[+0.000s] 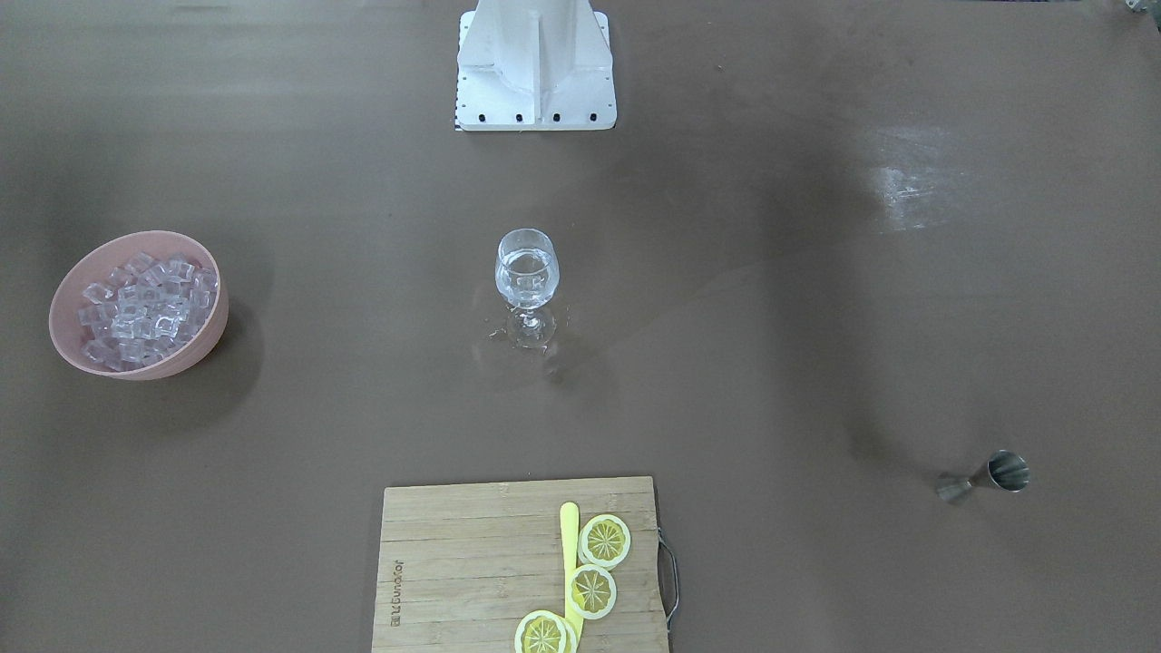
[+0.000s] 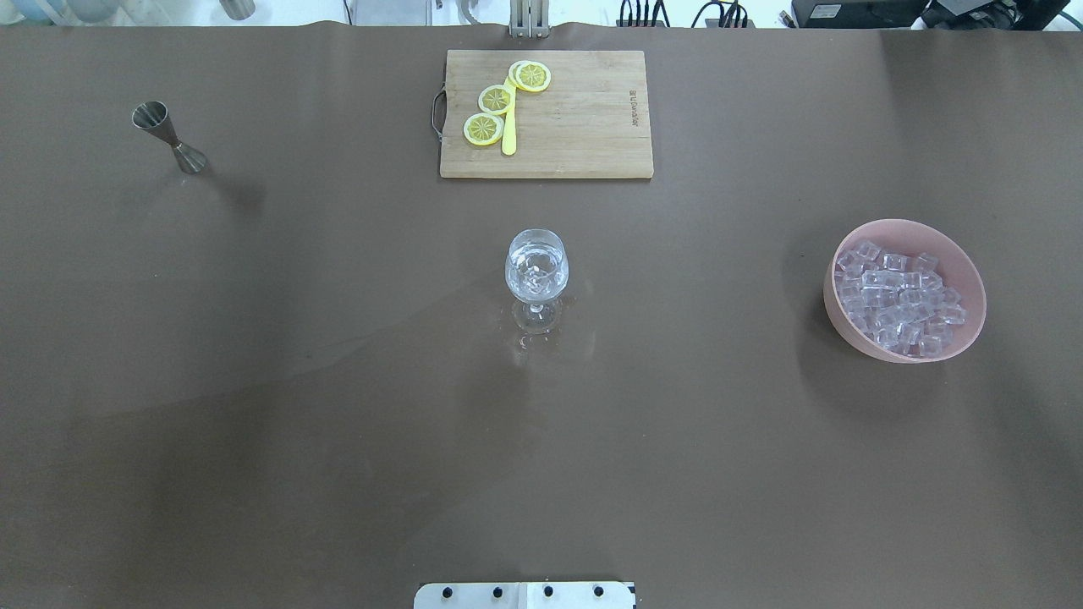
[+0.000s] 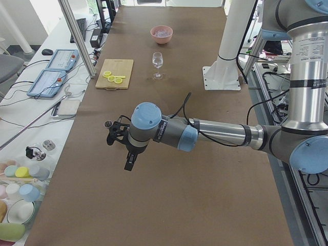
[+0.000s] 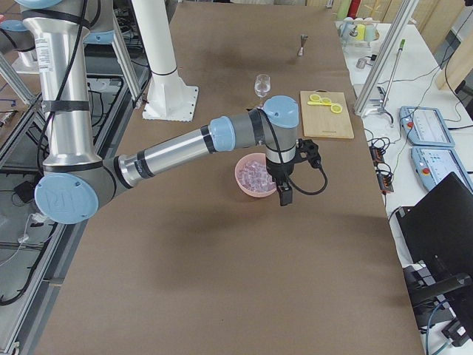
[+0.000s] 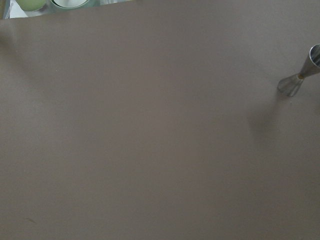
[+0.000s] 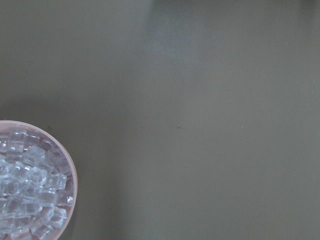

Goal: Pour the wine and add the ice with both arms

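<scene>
Arms (image 3: pixel 220 136) reach level over table (image 2: pixel 254 338) — fingers (image 3: pixel 128 163) point down, gap can't be told.

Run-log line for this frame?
clear liquid: in upright wine glass | ice: in pink bowl | jigger: upright | left gripper, right gripper: state unclear

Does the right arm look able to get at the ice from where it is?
Likely yes: the right gripper hangs raised to one side of the pink bowl, the ice lies uncovered, and nothing stands between.
</scene>
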You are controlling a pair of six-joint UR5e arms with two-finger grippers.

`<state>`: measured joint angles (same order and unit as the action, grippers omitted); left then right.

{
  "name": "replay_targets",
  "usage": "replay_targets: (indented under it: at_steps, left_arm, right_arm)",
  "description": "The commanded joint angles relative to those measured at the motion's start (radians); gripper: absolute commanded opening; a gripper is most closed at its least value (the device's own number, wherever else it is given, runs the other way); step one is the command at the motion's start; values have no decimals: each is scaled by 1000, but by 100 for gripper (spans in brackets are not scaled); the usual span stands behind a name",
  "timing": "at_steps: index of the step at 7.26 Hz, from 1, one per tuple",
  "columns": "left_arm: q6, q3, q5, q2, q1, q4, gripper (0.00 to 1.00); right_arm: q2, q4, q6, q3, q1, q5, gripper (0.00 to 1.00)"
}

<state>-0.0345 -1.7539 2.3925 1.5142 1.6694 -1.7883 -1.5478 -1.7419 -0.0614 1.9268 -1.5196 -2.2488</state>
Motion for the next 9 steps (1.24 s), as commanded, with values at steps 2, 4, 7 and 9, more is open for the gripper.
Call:
replay_targets:
  at_steps: [2,4,7,9]
  left_arm:
    - [-25,-1,2,23,-6,39,97]
    - [-25,51,16,75,-48,63,98]
    - [-100,28,105,75,-45,69,98]
    - [-99,34,79,67,-45,66,98]
  right_arm:
    - [-145,96,-44,9,-63,-2,100]
    - [-132,96,-31,-8,-62,3,100]
    - [-129,93,-41,-25,-56,-11,100]
    - [-130,94,-38,-58,-47,-26,100]
